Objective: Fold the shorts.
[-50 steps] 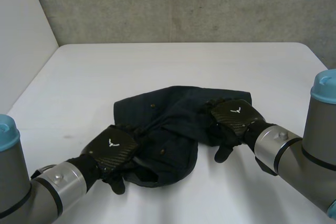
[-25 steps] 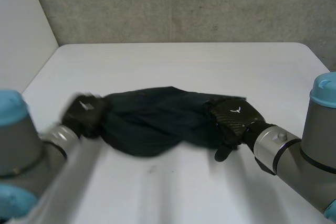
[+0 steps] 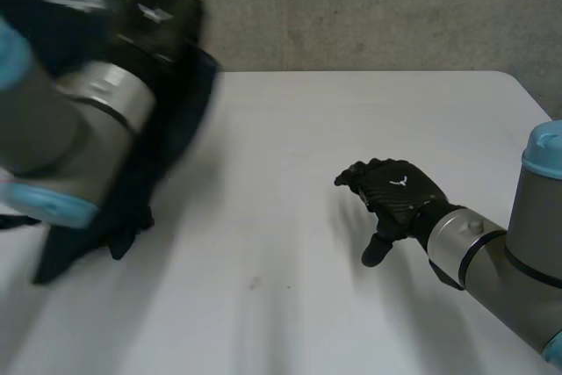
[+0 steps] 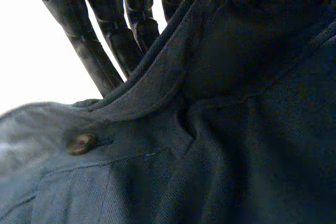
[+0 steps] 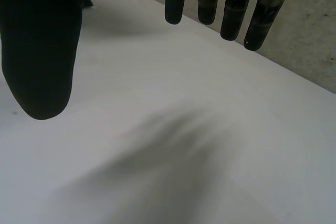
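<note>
Left hand (image 3: 158, 10) was high above the table's (image 3: 351, 120) far left corner, fingers (image 4: 105, 51) closed on the waistband of the dark shorts (image 3: 180, 129) near a button (image 4: 80, 143). The shorts hung along that arm to the table's left edge. Right hand (image 3: 395, 195) was low over the table's right half, fingers (image 5: 231, 9) loosely spread and empty.

Table (image 3: 290, 129) mid open; shorts (image 3: 105, 230) + left arm (image 3: 79, 120) block left side
</note>
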Tool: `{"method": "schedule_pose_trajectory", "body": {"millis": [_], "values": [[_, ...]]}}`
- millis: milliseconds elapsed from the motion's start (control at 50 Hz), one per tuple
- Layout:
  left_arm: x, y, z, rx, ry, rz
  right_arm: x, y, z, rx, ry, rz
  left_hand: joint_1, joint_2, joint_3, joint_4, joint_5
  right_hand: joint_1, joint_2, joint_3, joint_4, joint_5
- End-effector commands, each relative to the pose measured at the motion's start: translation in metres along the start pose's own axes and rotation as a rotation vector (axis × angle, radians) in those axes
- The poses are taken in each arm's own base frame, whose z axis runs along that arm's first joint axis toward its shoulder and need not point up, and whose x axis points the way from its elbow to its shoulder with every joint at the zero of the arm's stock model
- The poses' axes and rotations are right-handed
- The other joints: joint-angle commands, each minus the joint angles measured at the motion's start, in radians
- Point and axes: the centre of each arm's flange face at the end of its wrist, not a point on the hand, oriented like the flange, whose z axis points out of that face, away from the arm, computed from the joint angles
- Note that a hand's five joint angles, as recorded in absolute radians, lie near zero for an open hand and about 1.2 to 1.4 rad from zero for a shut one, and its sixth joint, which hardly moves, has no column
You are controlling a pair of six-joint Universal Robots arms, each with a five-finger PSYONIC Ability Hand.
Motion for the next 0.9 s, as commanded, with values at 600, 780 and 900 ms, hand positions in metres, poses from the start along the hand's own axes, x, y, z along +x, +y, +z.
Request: {"method": "schedule_pose_trajectory", "body": {"millis": [600, 780, 900], "values": [[0.052, 0.066, -0.135, -0.499, 0.164, 0.043, 0.005, 0.017, -0.015, -0.014, -0.089, -0.267, -0.693, -0.766, -0.761, -0.769, -0.706, 0.102, 0.086, 0.091, 0.07, 0.064], [0.037, 0.095, -0.177, -0.723, 0.098, -0.104, 0.006, 0.044, 0.007, -0.056, -0.102, -0.272, -0.684, -0.757, -0.752, -0.76, -0.697, 0.275, 0.26, 0.265, 0.243, 0.238], [0.031, 0.093, -0.184, -0.725, 0.073, -0.112, 0.008, 0.056, 0.021, -0.057, -0.103, -0.277, -0.684, -0.757, -0.752, -0.76, -0.697, 0.308, 0.292, 0.297, 0.276, 0.27]]}}
